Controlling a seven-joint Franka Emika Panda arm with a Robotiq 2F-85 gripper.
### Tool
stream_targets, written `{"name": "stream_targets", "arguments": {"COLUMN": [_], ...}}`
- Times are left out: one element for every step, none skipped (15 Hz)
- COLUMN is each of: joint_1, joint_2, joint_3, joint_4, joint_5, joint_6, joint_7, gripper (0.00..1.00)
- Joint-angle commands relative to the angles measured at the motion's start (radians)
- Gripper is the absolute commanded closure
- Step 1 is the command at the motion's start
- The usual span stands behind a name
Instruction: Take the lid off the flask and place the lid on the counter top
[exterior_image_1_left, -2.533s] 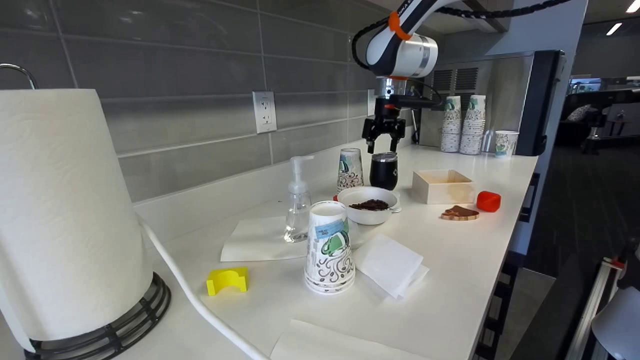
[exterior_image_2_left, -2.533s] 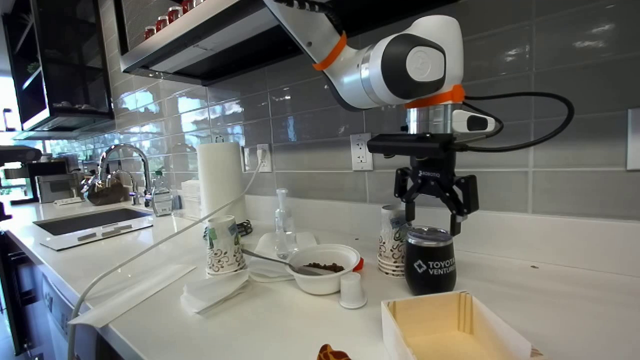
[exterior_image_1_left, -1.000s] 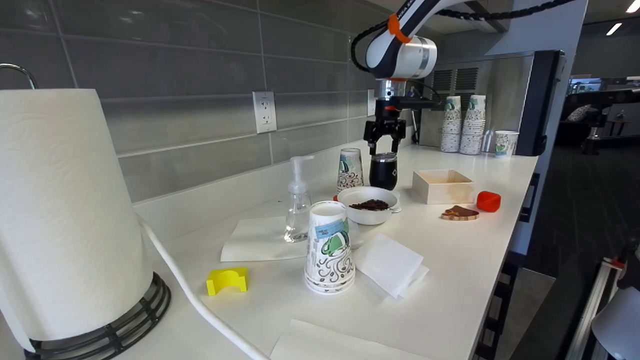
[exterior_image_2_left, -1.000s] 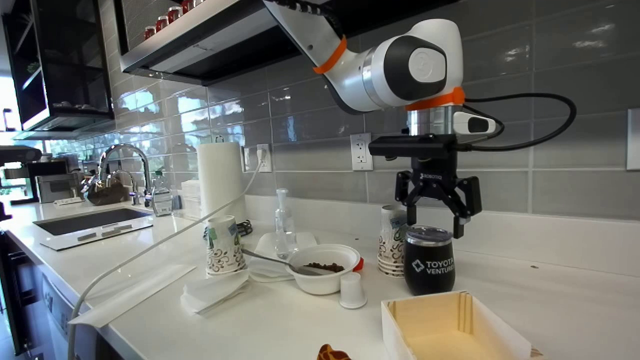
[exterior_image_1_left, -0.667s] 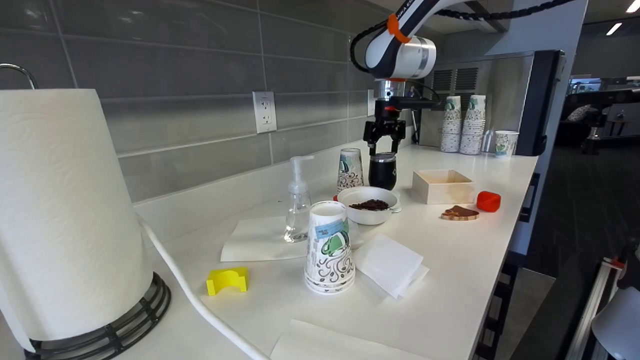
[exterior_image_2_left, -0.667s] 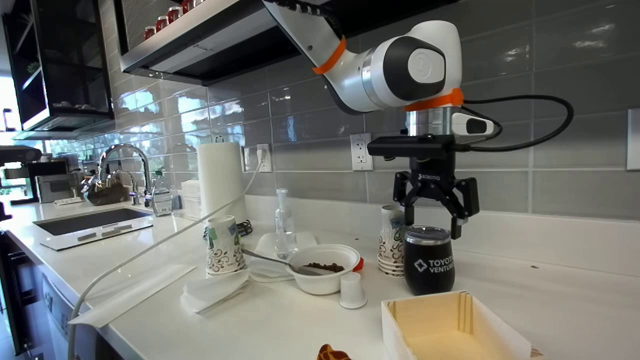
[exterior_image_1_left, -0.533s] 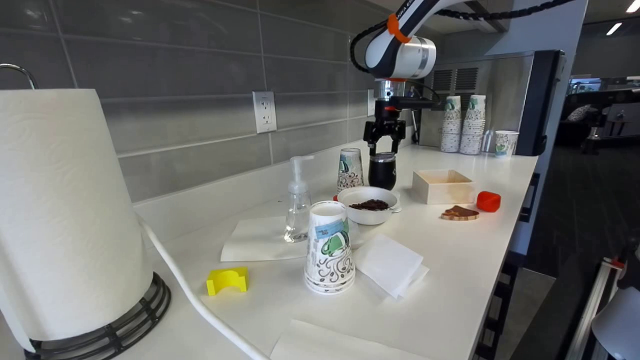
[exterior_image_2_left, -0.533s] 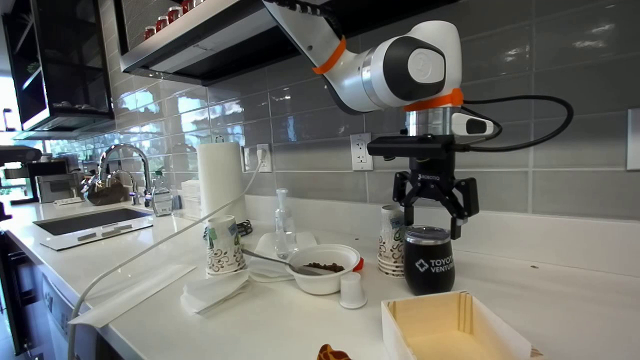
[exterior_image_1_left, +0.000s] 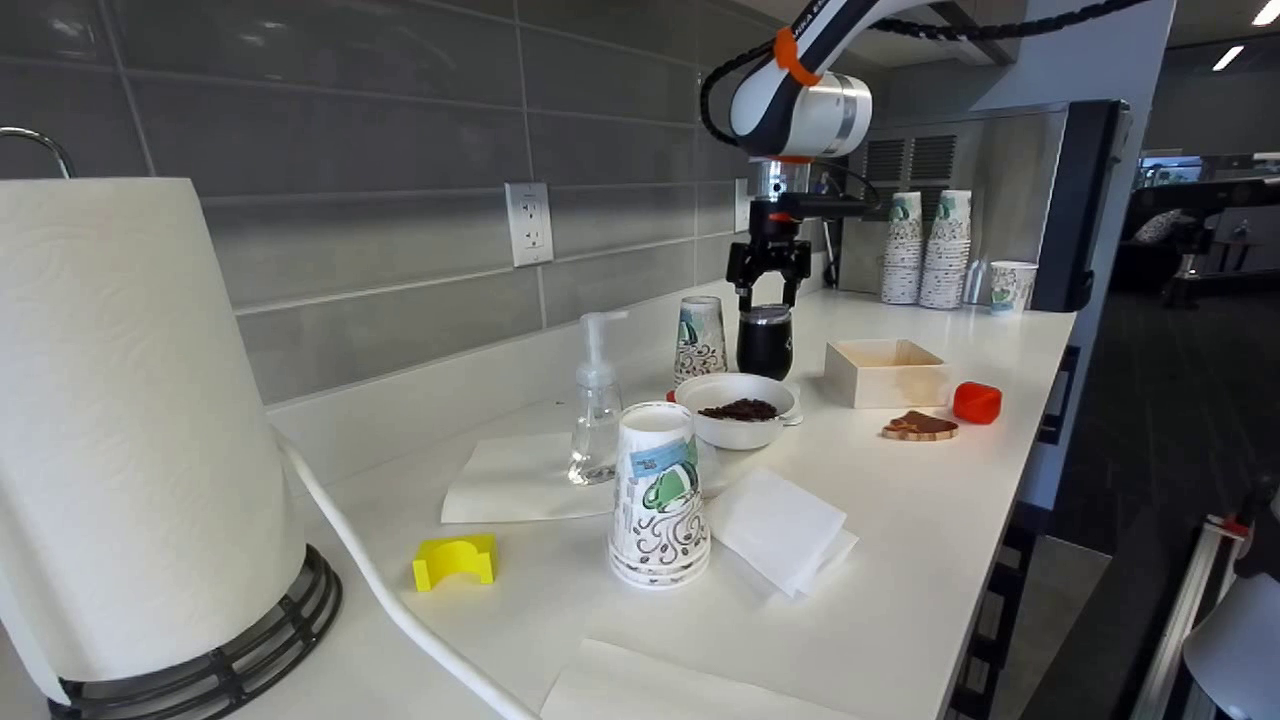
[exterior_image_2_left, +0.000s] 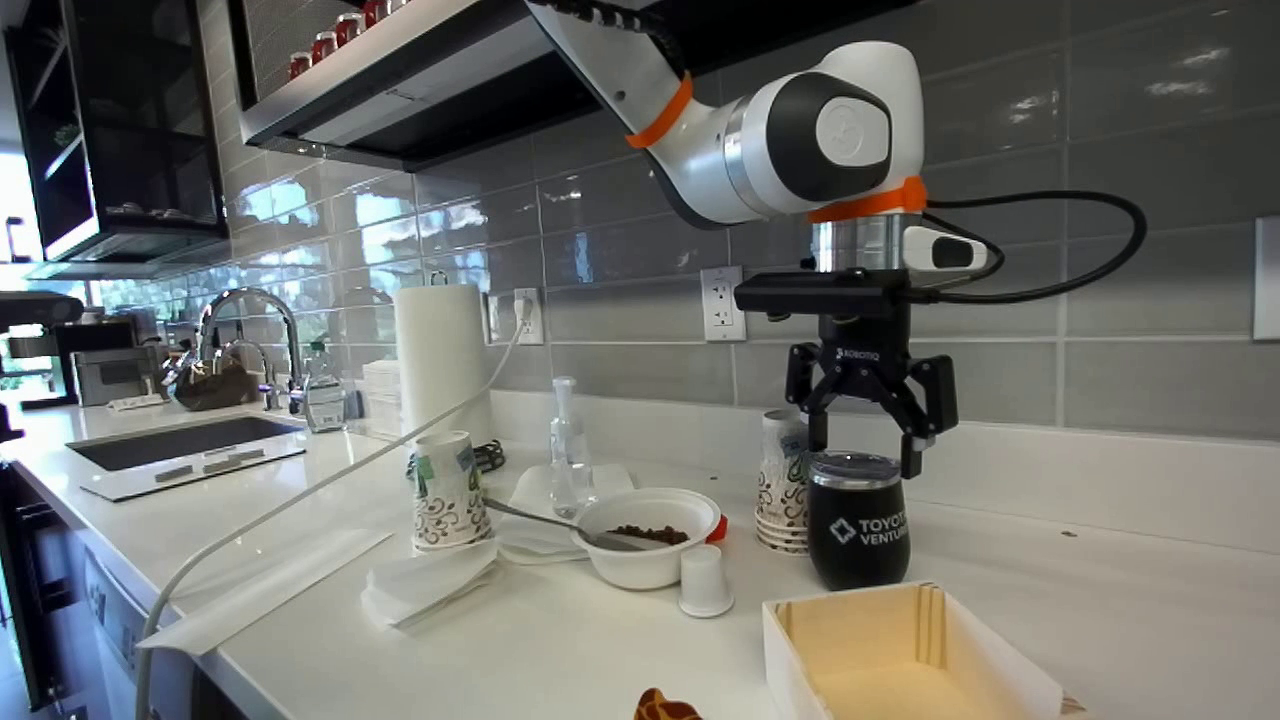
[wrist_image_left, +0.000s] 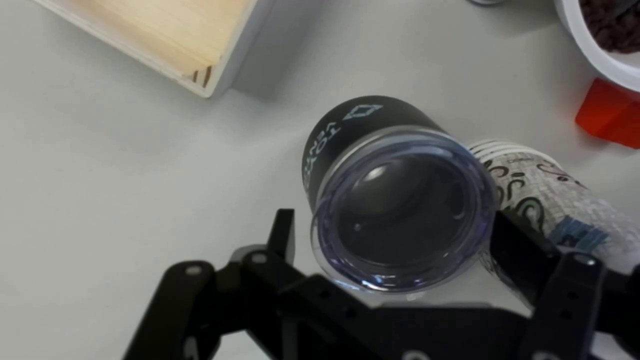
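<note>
The jaws of the gripper (exterior_image_2_left: 865, 458) are parted and pointed down, with the lid (wrist_image_left: 405, 210) framed between them. In the wrist view, a gap is left between one of the fingers (wrist_image_left: 283, 235) and the lid; whether the lid is touched on the opposite side cannot be told. Clear and round, the lid is seated on the flask (exterior_image_2_left: 858, 550), which is stood upright on the counter (exterior_image_2_left: 1090, 600). The flask's black body is marked with white lettering. Just beside it, a stack of cups (exterior_image_2_left: 783, 490) is placed upside down. Near the stack, dark bits (exterior_image_1_left: 740, 410) are held in the bowl (exterior_image_1_left: 738, 435), with a utensil (exterior_image_2_left: 615, 542) laid over its rim and a small tub (exterior_image_2_left: 705, 585) stood beside it. On the flask's other side, the box (exterior_image_1_left: 885, 388) is set apart from it. Farther out along the counter, a red block (exterior_image_1_left: 977, 402), a brown slice (exterior_image_1_left: 920, 427), a second stack (exterior_image_1_left: 660, 500), napkins (exterior_image_1_left: 780, 530), a dispenser (exterior_image_1_left: 595, 435) and a yellow block (exterior_image_1_left: 455, 560) are spread. By the wall (exterior_image_1_left: 350, 230), a paper roll (exterior_image_1_left: 150, 430) is stood upright.
</note>
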Motion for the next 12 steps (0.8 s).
{"name": "stream_targets", "arguments": {"joint_1": [-0.012, -0.013, -0.015, -0.016, -0.018, -0.019, -0.02, -0.021, -0.021, -0.021, -0.022, -0.022], "joint_2": [0.026, 0.027, 0.027, 0.028, 0.03, 0.032, 0.033, 0.035, 0.037, 0.038, 0.04, 0.043], "joint_3": [0.014, 0.016, 0.018, 0.02, 0.02, 0.02, 0.02, 0.02, 0.02, 0.019, 0.019, 0.019], "joint_4": [0.04, 0.041, 0.045, 0.049, 0.054, 0.057, 0.06, 0.063, 0.064, 0.064, 0.064, 0.064], "joint_5": [0.016, 0.02, 0.028, 0.034, 0.04, 0.044, 0.047, 0.05, 0.051, 0.049, 0.049, 0.049], "joint_6": [-0.029, -0.03, -0.033, -0.035, -0.04, -0.043, -0.046, -0.048, -0.05, -0.05, -0.05, -0.051], "joint_7": [-0.011, -0.012, -0.018, -0.022, -0.025, -0.026, -0.027, -0.028, -0.029, -0.027, -0.026, -0.026], "gripper": [0.0, 0.0, 0.0, 0.0, 0.0, 0.0, 0.0, 0.0, 0.0, 0.0, 0.0, 0.0]}}
